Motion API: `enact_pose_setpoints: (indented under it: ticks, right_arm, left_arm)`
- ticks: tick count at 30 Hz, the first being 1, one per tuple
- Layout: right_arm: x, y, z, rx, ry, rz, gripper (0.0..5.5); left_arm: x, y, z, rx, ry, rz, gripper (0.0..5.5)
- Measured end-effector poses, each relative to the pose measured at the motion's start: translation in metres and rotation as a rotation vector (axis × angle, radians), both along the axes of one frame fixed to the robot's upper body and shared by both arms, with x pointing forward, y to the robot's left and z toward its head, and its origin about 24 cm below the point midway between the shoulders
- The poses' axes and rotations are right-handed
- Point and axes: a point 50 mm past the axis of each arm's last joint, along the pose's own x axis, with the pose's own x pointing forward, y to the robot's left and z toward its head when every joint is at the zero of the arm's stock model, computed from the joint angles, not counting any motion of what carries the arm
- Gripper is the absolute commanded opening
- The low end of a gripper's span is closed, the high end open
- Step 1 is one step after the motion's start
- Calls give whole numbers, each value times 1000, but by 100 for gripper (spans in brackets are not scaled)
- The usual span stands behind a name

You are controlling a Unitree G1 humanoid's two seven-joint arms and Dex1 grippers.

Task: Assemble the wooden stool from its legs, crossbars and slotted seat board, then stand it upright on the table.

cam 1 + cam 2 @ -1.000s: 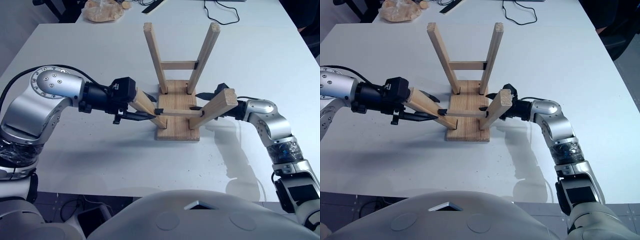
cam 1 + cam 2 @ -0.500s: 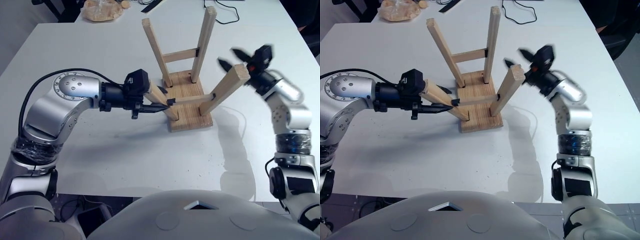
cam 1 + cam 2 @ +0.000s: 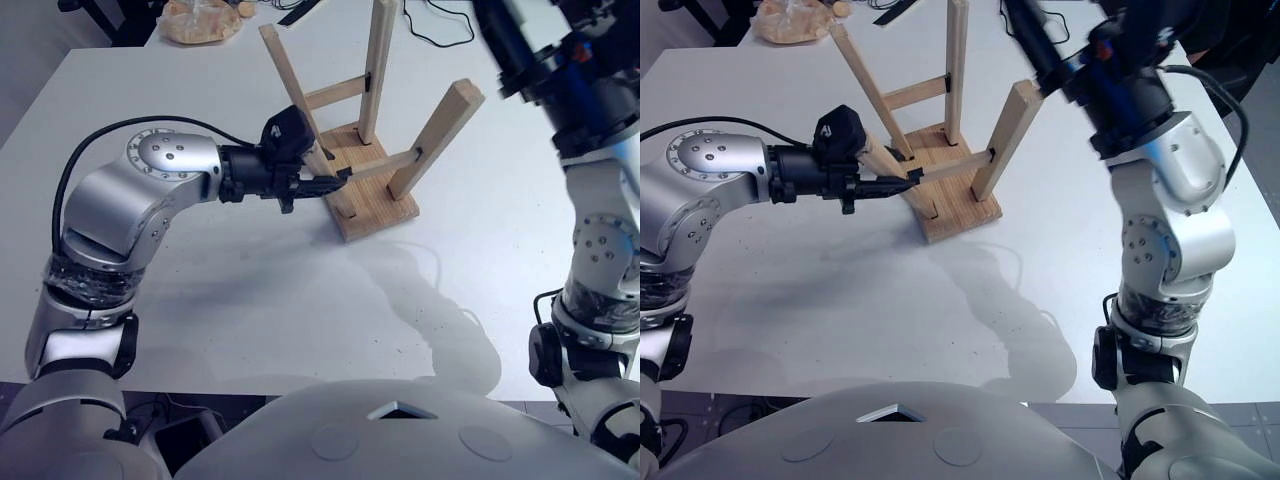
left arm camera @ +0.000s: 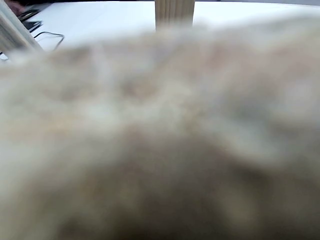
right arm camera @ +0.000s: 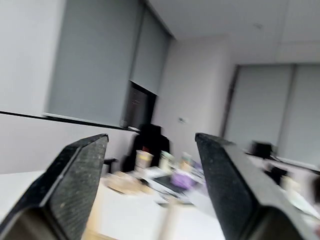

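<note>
Your tally: legs (image 3: 437, 137) x4, you can see all four | crossbars (image 3: 337, 93) x2 | seat board (image 3: 362, 207) x1 | pincers x2: left pincer (image 3: 335, 181), right pincer (image 5: 150, 190) | bag (image 3: 205, 20) x1 | black cable (image 3: 445, 43) x1

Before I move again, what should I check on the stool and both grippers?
1. Left gripper closed on a leg: ok.
2. Right gripper open and empty: ok.
3. Four legs standing in the seat board: ok.
4. Seat board flat on the table: ok.
5. Stool upright: not ok, its legs point up.
</note>
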Motion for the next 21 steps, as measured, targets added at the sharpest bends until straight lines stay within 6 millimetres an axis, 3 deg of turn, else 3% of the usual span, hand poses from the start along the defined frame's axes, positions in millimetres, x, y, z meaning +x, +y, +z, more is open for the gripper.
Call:
enact_pose_setpoints:
  ticks: [4, 10, 15, 18, 21]
  right_arm:
    - [2, 22, -14, -66, 37, -5, 321]
    - [23, 47, -60, -219, 141, -89, 321]
    - [25, 51, -97, -349, 160, -198, 321]
    - [23, 54, -137, -435, 246, -244, 321]
    - [22, 58, -145, -461, 207, -276, 321]
  left_arm:
    - [0, -7, 2, 29, 16, -23, 204]
    - [5, -11, 0, 110, 12, -92, 204]
    - [7, -13, -1, 138, 4, -118, 204]
    - [6, -13, -2, 144, 1, -122, 204]
    - [7, -12, -4, 159, 3, -116, 204]
